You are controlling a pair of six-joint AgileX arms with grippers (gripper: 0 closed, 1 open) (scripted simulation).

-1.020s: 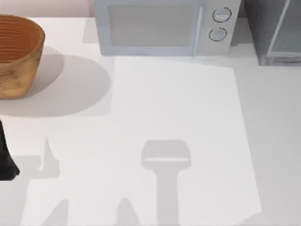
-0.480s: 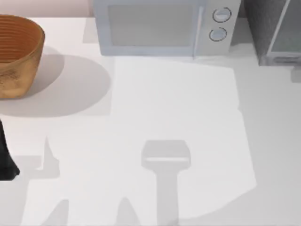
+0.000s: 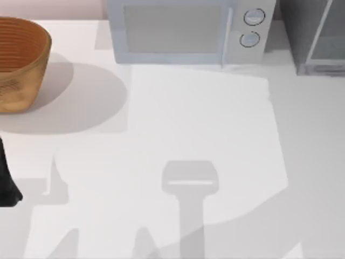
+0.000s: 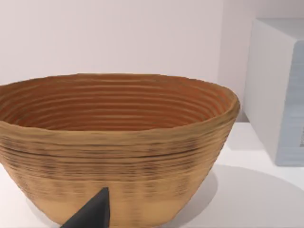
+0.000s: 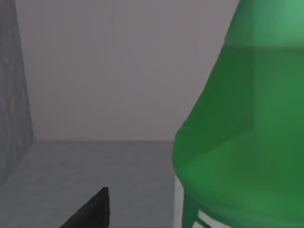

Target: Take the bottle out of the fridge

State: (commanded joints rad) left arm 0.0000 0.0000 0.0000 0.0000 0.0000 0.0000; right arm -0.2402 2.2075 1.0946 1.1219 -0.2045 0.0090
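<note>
Green, translucent plastic is what your right wrist camera meets first: the small green plastic bottle (image 5: 242,137) stands very close to the lens, its body widening below a paler band, on the grey floor of the dark grey boxy fridge (image 5: 95,85), with a plain grey back wall behind it and a speckled grey side wall at the edge. One dark fingertip (image 5: 90,211) of your right arm's jaws pokes into that view beside the bottle, apart from it; you cannot tell from this whether the jaws are apart or together. From above, the fridge (image 3: 315,35) sits at the far right corner of the white table (image 3: 205,129), its pale glassy door panel edged in light metal, and the whitish microwave with two round knobs (image 3: 186,29) stands just to its left. A woven tan wicker basket (image 3: 19,62) rests at the far left of the table. Your left arm (image 3: 6,181) is parked at the table's left edge, its wrist camera facing the basket (image 4: 114,147) with one dark fingertip (image 4: 92,213) in front; the state of its jaws cannot be told either.
</note>
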